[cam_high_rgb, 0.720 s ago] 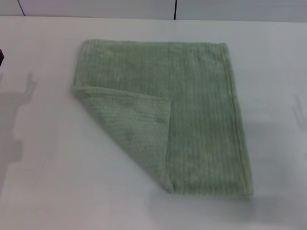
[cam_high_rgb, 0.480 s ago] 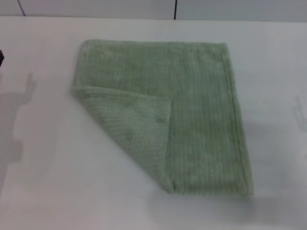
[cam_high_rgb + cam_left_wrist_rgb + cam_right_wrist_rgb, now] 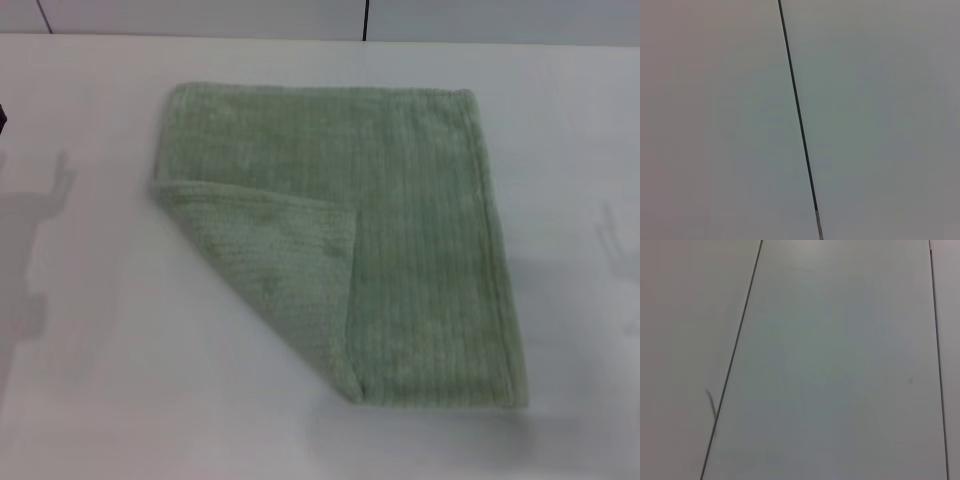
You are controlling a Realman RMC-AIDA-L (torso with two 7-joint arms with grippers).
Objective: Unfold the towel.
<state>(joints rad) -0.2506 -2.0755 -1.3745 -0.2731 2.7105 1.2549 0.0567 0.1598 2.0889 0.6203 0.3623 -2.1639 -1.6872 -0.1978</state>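
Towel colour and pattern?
The towel is pale sage green with fine ribbed stripes; it shows best in the head view.

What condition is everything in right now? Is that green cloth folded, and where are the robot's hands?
towel: lying flat on the table, its near-left corner folded over onto itself as a triangular flap; not yet unfolded.
table: white, bearing the towel.
left gripper: not in view.
right gripper: not in view.
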